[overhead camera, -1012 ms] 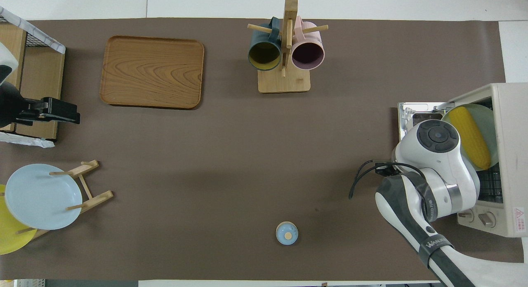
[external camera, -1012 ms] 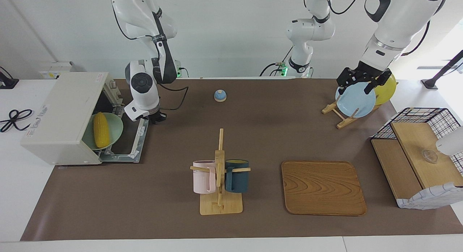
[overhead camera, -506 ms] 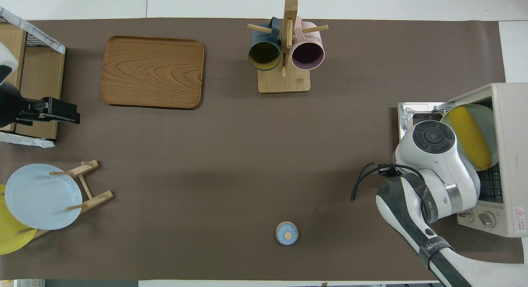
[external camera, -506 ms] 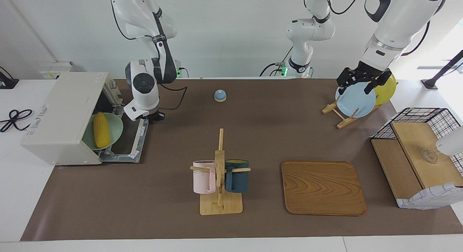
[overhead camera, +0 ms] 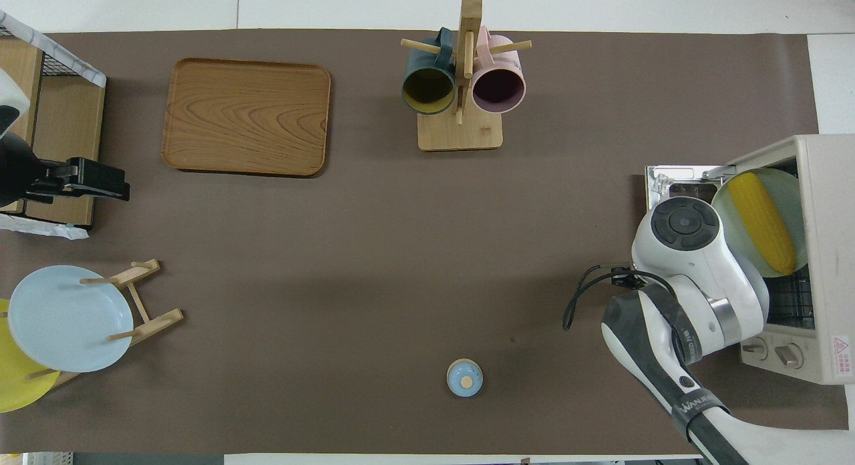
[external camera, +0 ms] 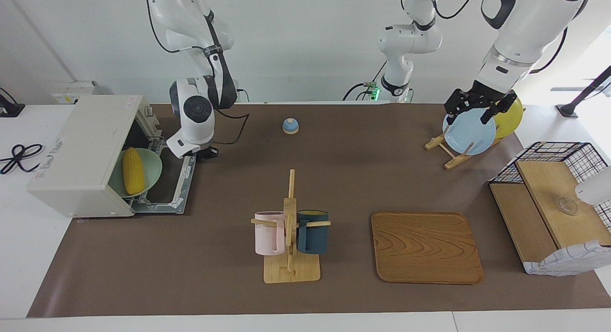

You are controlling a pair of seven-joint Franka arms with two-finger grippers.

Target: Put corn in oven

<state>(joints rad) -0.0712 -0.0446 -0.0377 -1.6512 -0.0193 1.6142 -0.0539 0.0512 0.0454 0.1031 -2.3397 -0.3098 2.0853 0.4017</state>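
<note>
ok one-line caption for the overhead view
Corn on a green plate inside the open oven, right arm beside it.

The right end effector (external camera: 206, 154) crowds the oven (external camera: 81, 153) mouth above its lowered door (external camera: 164, 189).

My right arm (external camera: 198, 113) has barely moved at the oven (external camera: 81, 153), its wrist shifting toward the table's middle over the lowered door (only a little). In the overhead view more of the green plate (overhead camera: 795, 191) under the corn (overhead camera: 761, 221) now shows.
</note>
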